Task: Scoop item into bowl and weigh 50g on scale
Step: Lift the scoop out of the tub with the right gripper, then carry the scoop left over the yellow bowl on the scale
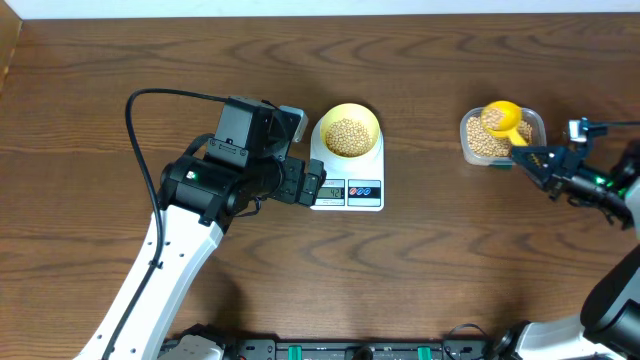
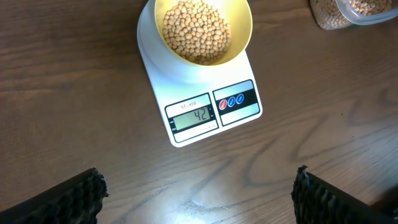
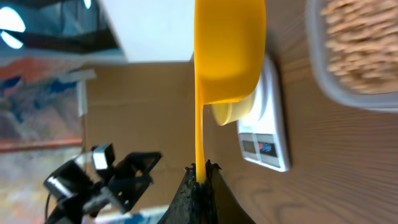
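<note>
The pale yellow bowl [image 1: 349,113] sits on the white scale [image 1: 362,193], filled with tan beans [image 1: 348,136]. In the left wrist view the bowl [image 2: 242,28], its beans [image 2: 196,31] and the scale [image 2: 239,118] lie ahead, and the display reads 42. My left gripper [image 1: 312,186] hovers at the scale's left front; its fingers [image 2: 74,199] stand wide open with nothing between them. My right gripper [image 1: 530,157] is shut on the handle of a bright yellow scoop [image 1: 502,118], held over the clear tub [image 1: 535,128]. The right wrist view shows the scoop [image 3: 227,56] side-on above the gripper [image 3: 200,177].
More beans [image 1: 485,142] fill the clear tub at the right. In the right wrist view the tub [image 3: 354,56] is close on the right, with the scale [image 3: 267,137] beyond the scoop. Bare wooden table [image 1: 100,60] surrounds everything.
</note>
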Controlling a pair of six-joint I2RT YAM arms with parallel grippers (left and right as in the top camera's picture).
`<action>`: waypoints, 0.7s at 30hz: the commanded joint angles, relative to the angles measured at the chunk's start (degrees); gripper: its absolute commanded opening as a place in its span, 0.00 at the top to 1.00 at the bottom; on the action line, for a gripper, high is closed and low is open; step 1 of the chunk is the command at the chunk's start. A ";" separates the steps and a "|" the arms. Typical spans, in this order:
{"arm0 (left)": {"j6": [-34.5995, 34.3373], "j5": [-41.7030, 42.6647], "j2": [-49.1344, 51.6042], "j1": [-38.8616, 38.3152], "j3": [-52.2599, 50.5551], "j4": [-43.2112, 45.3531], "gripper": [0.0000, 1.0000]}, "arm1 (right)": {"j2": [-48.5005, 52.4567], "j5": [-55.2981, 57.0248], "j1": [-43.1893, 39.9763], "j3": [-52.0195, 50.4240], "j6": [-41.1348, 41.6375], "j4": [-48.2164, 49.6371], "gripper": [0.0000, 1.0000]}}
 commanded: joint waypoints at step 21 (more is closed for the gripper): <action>-0.68 -0.37 -0.52 0.17 1.62 -0.11 0.02 | 0.74 -8.22 18.27 -0.33 3.80 5.86 0.99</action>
